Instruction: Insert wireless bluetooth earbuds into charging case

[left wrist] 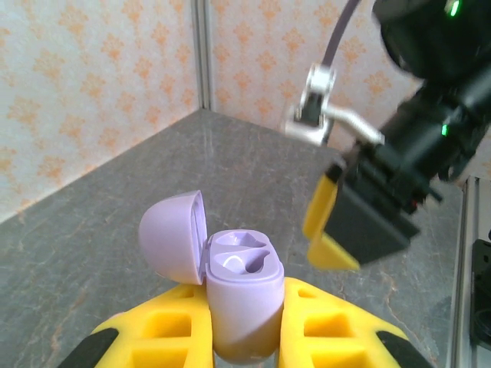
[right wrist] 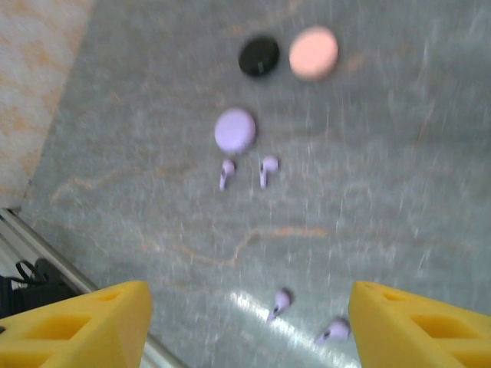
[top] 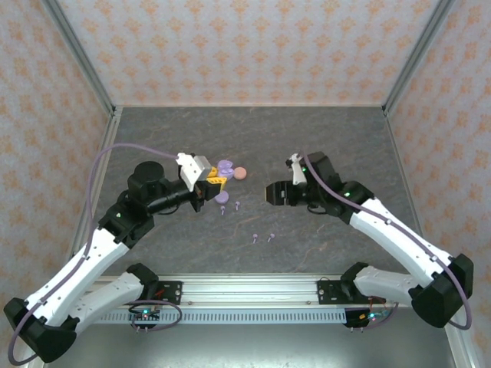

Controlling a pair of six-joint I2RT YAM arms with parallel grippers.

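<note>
Centrally, the left gripper (top: pixel 213 180) is clamped on an open lilac charging case (left wrist: pixel 244 307). Its blocky yellow plastic fingers (left wrist: pixel 173 330) press the case's smooth, matte, rounded body from both sides. The domed lid (left wrist: pixel 173 238) stands hinged back to the left, exposing two glossy moulded wells; whether a bud sits in either cannot be told. Left arm: white links rising from the near-left base, elbow bent, black wrist turned toward the table's middle. Right arm: mirrored from the near-right base, wrist pointing left, with the right gripper (top: pixel 271 193) held above the table (top: pixel 330 138), its own yellow fingers (right wrist: pixel 84 326) spread wide apart with nothing between them. The four lilac earbuds (right wrist: pixel 227 172), tiny stemmed shapes, lie loose on the dark grey, stone-veined surface: two side by side just beside a smooth round lilac disc (right wrist: pixel 235 130), and two more nearer the right gripper, well apart from the first pair. Beyond the lilac disc, a black disc (right wrist: pixel 258 56) and a pink disc (right wrist: pixel 313 53) lie just beside each other. Walls (top: pixel 253 46): pale, with a repeating orange floral print.
</note>
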